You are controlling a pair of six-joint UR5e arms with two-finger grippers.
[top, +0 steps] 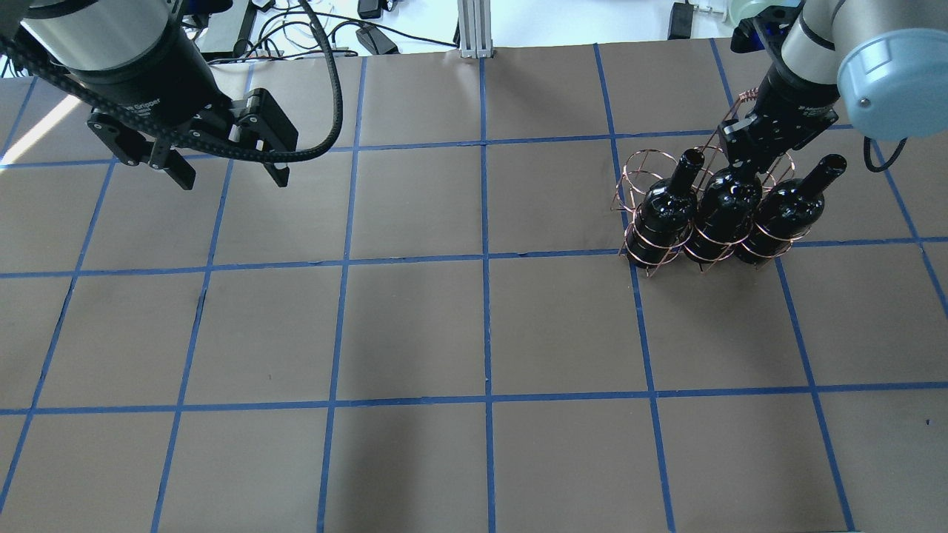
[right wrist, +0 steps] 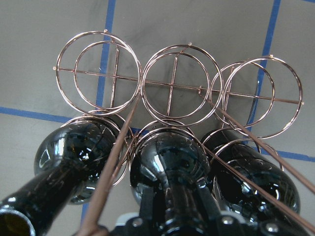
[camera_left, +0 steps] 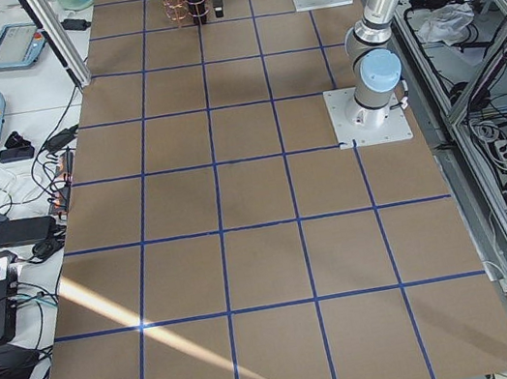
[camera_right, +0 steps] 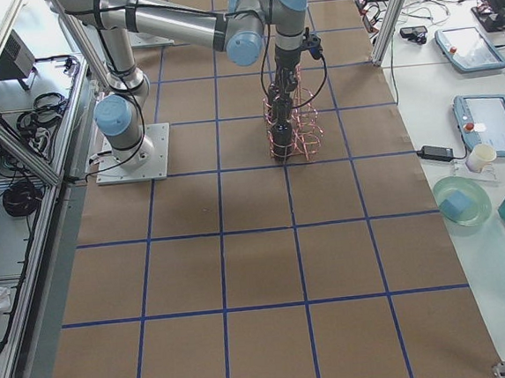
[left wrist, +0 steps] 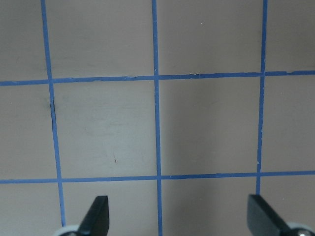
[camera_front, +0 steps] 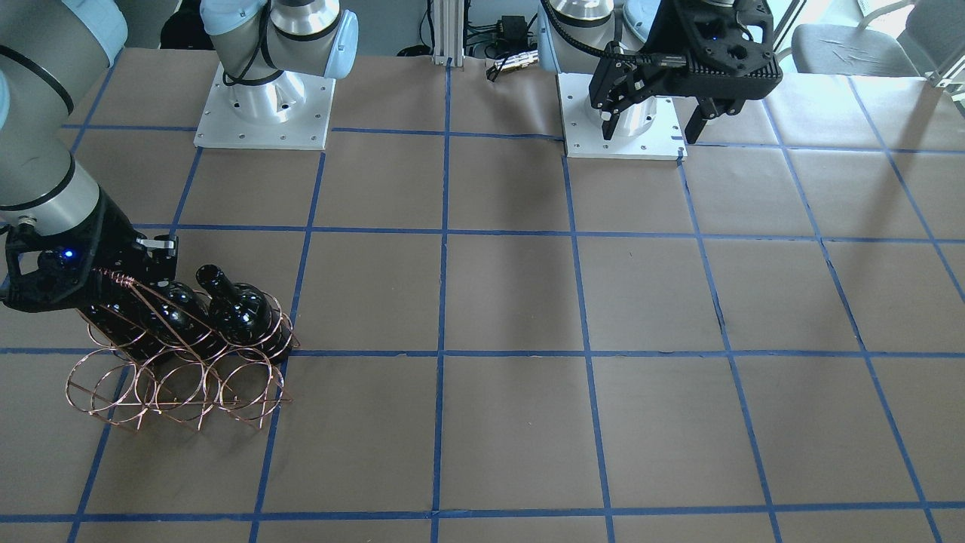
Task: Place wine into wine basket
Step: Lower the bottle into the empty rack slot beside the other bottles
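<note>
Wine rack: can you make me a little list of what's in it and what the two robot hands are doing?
rack: copper wire loops in two rows, standing on the table
middle bottle: dark glass, in the row on the robot's side, neck pointing up and away
outer bottles: one on each side of it, same row, nothing touching them
empty loops: all three in the far row
right gripper: closed on the middle bottle's neck
left gripper: open, holding nothing, above bare table

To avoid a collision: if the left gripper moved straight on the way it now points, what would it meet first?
Probably the bare table: the open left gripper points down at it, and nothing lies between.
</note>
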